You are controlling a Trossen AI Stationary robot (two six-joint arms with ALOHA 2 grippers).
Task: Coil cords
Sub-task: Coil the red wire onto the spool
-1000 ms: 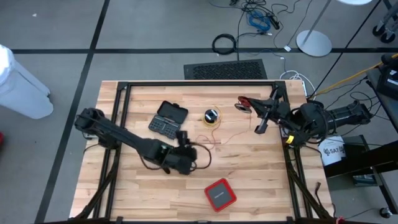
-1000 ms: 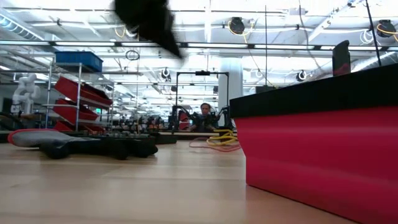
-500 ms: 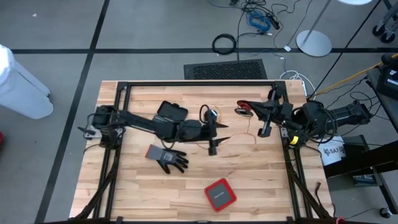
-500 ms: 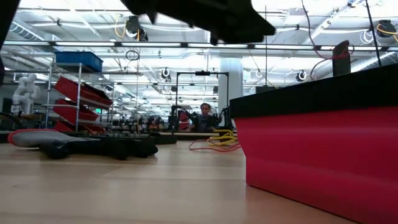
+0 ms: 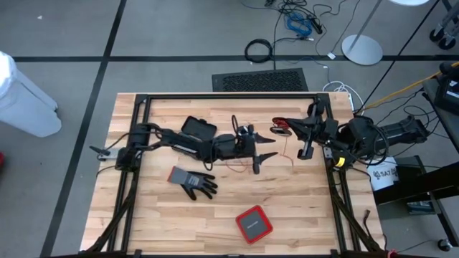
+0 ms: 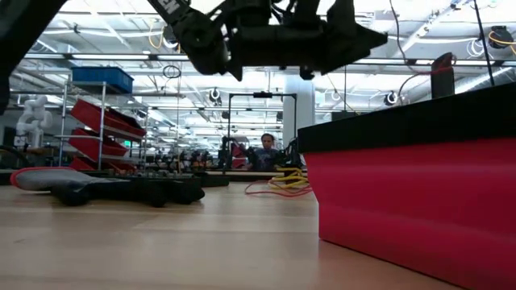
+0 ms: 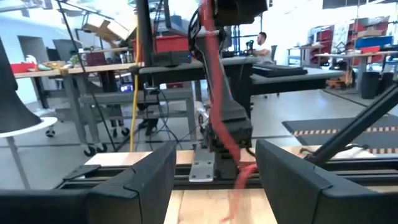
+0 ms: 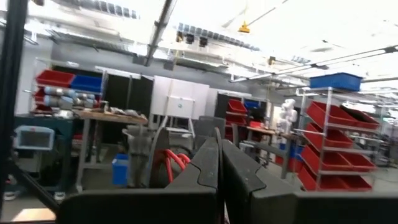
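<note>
The red cord (image 5: 281,125) is bunched at the shut right gripper (image 5: 300,133), above the table's far right. From there a strand (image 7: 225,124) drops to the wood and trails toward the middle (image 5: 240,162). The yellow cord (image 6: 288,180) lies on the table at the far middle, mostly under my left arm in the high view. My left gripper (image 5: 261,154) reaches level toward the table's right and is open. Its fingers (image 7: 134,183) frame the hanging red strand from a distance and touch nothing. My right gripper is shut on the red cord near its bunched end (image 5: 284,127), coming level from the table's right side. The picture's top edge cuts off the contact in the left wrist view. The strand (image 7: 211,37) hangs slack below the fingers, its lower part on the table.
A grey glove (image 5: 192,182) lies left of centre. A black case (image 5: 199,128) sits at the far left beside my left arm. A red box (image 5: 254,223) stands near the front edge and fills the low view's right (image 6: 419,193). A black frame (image 5: 229,97) rims the table.
My left gripper has swung from over the glove, near the table's middle, toward the far and right side. It has tipped from pointing down to level and now faces the right gripper and the hanging red strand. The glove now lies uncovered on the table.
</note>
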